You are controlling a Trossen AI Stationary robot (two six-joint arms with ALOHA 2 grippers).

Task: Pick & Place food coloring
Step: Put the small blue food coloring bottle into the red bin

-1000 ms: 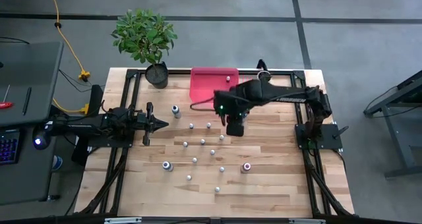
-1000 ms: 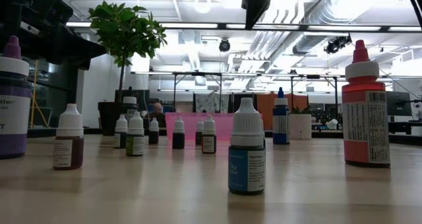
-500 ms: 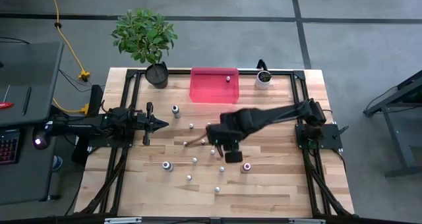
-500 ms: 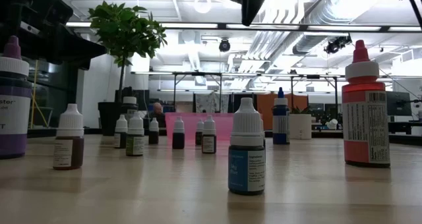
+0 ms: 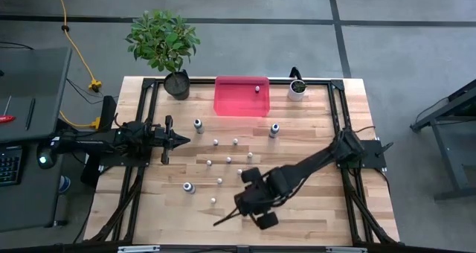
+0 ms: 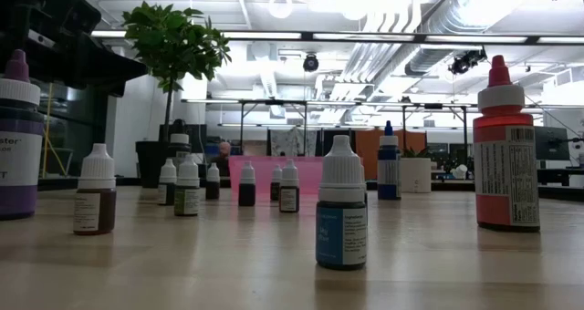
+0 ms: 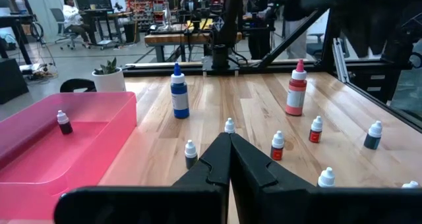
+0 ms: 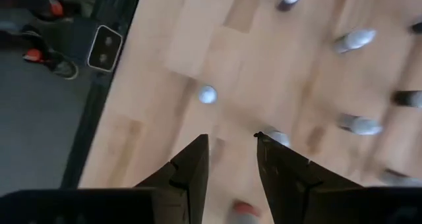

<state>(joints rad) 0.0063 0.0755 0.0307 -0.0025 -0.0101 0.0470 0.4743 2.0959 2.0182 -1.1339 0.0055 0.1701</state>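
The pink tray [image 5: 238,104] at the table's far edge held one food coloring bottle [image 5: 257,88], the rest stood scattered mid-table, and the right gripper [image 8: 232,163], part-open and empty, hovered above them, apparently choosing.

The table [image 5: 312,223] is pale wood with lighter and darker planks, framed in black. A translucent pink tray [image 5: 232,103] sits by a white plant pot [image 5: 297,92]. The food coloring bottles [image 6: 340,214] are mostly white-capped (bodies brown, dark, blue-labelled), plus one blue [image 7: 179,95], one red [image 6: 505,150], one purple [image 6: 16,146].
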